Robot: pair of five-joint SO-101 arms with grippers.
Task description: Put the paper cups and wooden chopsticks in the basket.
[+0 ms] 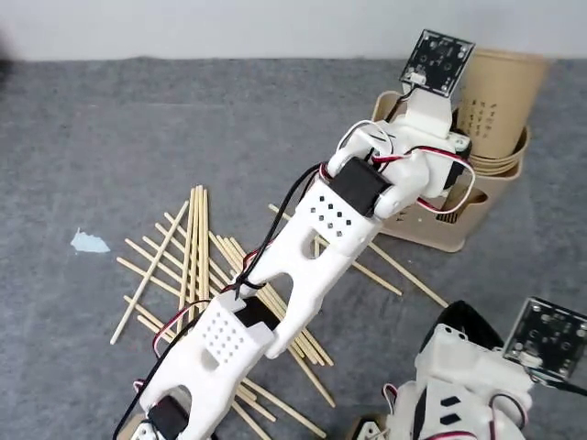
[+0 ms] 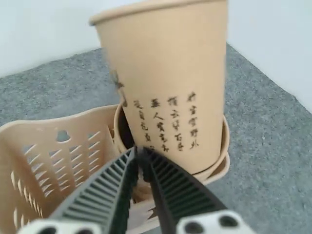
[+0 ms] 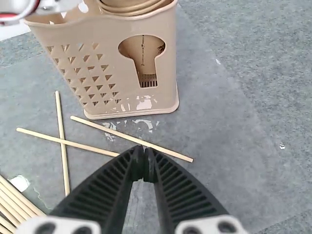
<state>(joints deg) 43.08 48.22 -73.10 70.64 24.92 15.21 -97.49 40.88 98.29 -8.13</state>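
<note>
**Orientation.** The paper cups [image 1: 500, 101] are nested in one stack with the long axis upright and the mouths up. The top cup stands well above the rims of those beneath it. The wooden chopsticks [image 1: 197, 247] lie flat on the grey worktop [image 1: 110, 128] in a loose, crossed heap. One bundle runs near-to-far and the rest lie diagonally. Three separate sticks lie just beside the basket [image 1: 422, 229], and two of them cross.

**Location.** The cup stack stands inside the basket, at its end farther from the chopstick heap. The chopsticks are all on the worktop outside the basket.

**Obstructed areas.** The left arm [image 1: 312, 247] covers the middle of the heap and much of the basket's opening. The base of the cup stack is seen only through a keyhole slot in the basket wall.

**Appearance.** The cups are tan with columns of dark print. The sticks are pale, bare wood. The basket is beige with triangular cut-outs.

**Pincers.** The left pincer [image 2: 138, 155] is pressed together and holds nothing. It is over the basket, next to the top cup. The right pincer [image 3: 144, 152] is also pressed together and holds nothing. It is above the worktop, near one separate stick.
</note>
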